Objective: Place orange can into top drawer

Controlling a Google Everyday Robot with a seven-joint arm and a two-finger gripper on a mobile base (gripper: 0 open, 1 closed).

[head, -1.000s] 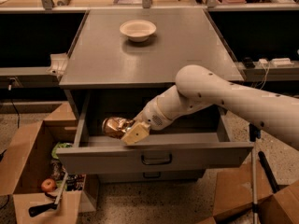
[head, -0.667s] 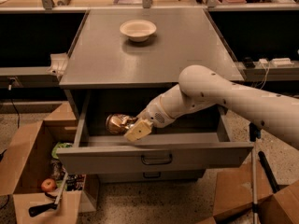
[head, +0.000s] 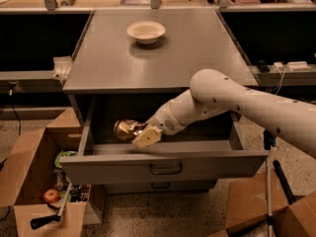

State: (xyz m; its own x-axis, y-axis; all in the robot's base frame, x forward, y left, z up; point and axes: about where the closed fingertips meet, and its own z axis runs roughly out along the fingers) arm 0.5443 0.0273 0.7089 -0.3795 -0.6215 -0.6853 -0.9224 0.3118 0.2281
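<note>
The gripper (head: 135,133) lets go of the can (head: 122,128) low inside the drawer (head: 165,168) — released too high, it may bounce and roll.

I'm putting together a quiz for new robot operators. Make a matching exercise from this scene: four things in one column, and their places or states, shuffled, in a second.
Things
1. orange can
2. white bowl
3. top drawer
4. red fruit

Places or states
A. on the cabinet top
B. pulled open
C. in the cardboard box on the floor
D. by the open gripper, inside the drawer

Pairs: 1-D, 2-A, 3-B, 4-C
</note>
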